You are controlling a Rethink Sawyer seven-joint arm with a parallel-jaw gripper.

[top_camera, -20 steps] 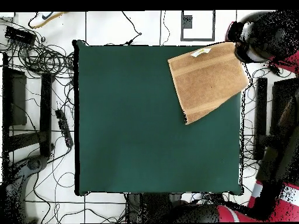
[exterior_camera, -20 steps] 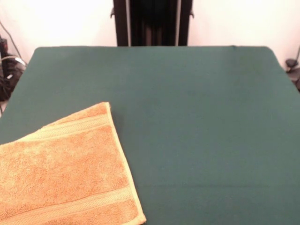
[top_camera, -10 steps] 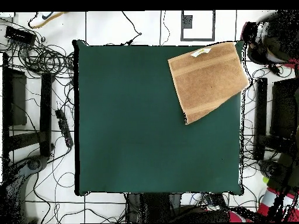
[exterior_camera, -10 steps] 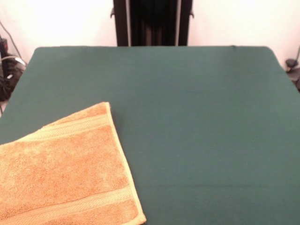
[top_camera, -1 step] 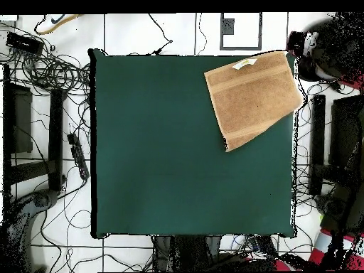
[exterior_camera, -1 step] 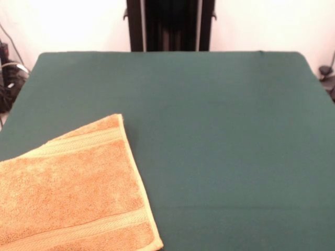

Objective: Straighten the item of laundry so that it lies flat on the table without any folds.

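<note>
My hand is out of the front view. The towel [top_camera, -1 step: 252, 98] lies at the table's [top_camera, -1 step: 170, 156] one-o'clock corner, long axis toward seven, one corner overhanging.

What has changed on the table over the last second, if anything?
Nothing on the table has visibly changed. The towel lies spread out at the same corner, at the same slant, its white label at the same end. The robot's gripper has stayed open, well above the table, so nothing was taken hold of or let go.
</note>
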